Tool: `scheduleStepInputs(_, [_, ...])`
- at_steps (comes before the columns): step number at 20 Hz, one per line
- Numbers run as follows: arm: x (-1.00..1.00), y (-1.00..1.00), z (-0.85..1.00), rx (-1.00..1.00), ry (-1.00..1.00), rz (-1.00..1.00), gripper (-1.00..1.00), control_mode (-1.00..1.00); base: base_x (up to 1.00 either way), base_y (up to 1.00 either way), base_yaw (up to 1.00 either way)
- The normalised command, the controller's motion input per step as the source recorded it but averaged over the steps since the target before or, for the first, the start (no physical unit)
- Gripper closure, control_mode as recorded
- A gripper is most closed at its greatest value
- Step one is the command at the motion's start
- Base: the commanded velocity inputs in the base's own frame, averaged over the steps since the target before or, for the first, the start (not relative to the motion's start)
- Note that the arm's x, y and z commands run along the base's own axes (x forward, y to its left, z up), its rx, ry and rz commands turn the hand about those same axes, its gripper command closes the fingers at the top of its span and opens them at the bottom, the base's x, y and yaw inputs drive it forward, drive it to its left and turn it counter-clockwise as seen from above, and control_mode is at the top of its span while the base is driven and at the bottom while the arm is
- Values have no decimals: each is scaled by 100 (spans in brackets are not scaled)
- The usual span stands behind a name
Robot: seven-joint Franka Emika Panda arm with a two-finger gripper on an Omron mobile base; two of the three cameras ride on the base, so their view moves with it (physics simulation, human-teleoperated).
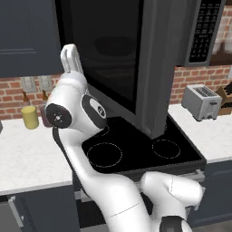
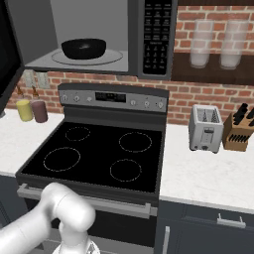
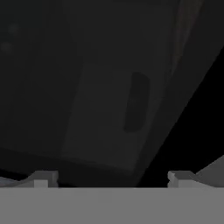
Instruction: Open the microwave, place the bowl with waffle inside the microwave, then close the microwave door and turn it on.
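bowl [image 2: 84, 48] in microwave [image 2: 149, 39] | waffle unseen | door [image 1: 136, 59] open

a black-topped stove [image 2: 99, 154] with four ringed burners fills the middle of the right base view, its knob panel [image 2: 113, 98] running along the back. at the left of that frame a yellow jar [image 2: 24, 110] and a maroon jar [image 2: 39, 111] stand side by side on the white table [image 2: 208, 173], against the brick wall [image 2: 208, 99]. at the right, a silver toaster [image 2: 206, 128] sits just beside a wooden knife block [image 2: 238, 130]. two pale glasses [image 2: 201, 43] stand on a dark shelf [image 2: 213, 74] at the upper right.
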Motion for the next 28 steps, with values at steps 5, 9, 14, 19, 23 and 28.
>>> scheduleStepInputs(5, [34,-85,21,28,-11,-13,-100,-100,0,0,0])
scheduleStepInputs(9, [84,-85,16,30,0,-10,-100,-100,0,0,0])
scheduleStepInputs(14, [89,-64,16,26,0,-6,-100,-100,0,0,0])
scheduleStepInputs(19, [60,-25,1,8,1,1,-100,-100,0,0,0])
scheduleStepInputs(23, [50,-23,0,0,0,9,-100,-100,0,0,0])
scheduleStepInputs(28, [54,-27,-3,0,0,10,-100,-100,0,0,0])
